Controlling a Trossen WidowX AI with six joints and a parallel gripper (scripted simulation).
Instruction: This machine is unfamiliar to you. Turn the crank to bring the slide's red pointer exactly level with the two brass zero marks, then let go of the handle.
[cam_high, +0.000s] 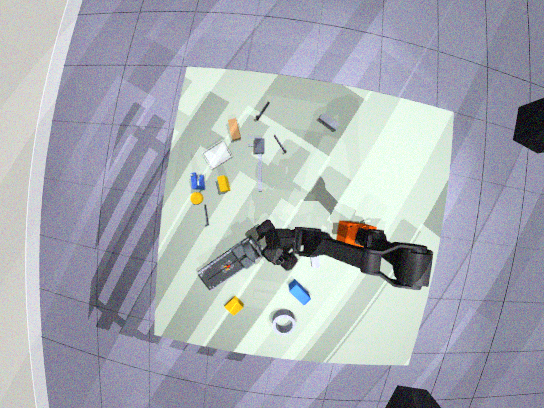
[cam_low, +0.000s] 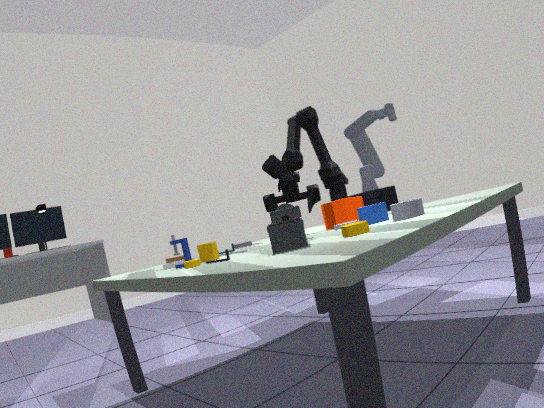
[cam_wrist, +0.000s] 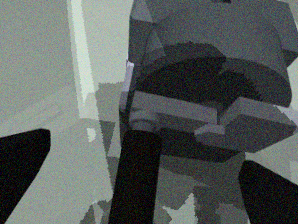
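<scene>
- Top view: the dark grey, box-shaped slide machine (cam_high: 209, 280) (cam_low: 288, 239) (cam_wrist: 215, 35) lies slantwise on the pale green table (cam_high: 380, 320) (cam_low: 225, 282) (cam_wrist: 30, 100), its crank end beneath the black jaws (cam_high: 264, 246) (cam_low: 291, 206).
- A small red pointer (cam_high: 228, 267) shows mid-slide; the brass marks are too small to make out, so whether it is level cannot be told.
- Hard streaks of light and shadow cross the table and the lilac tiled floor (cam_high: 490, 325) (cam_low: 240, 350).
- Exterior view: the jaws are spread wide just above the machine, gripping nothing. Plain beige walls (cam_low: 150, 125) rise behind the table, which stands on dark legs.
- Wrist view: the black cylindrical handle (cam_wrist: 135, 175) on the grey flat crank (cam_wrist: 175, 111) stands between the parted fingers, ungripped.
- The handle is free now. If the pointer is off the marks, turning remains; if level, only backing away does, I judge.
</scene>
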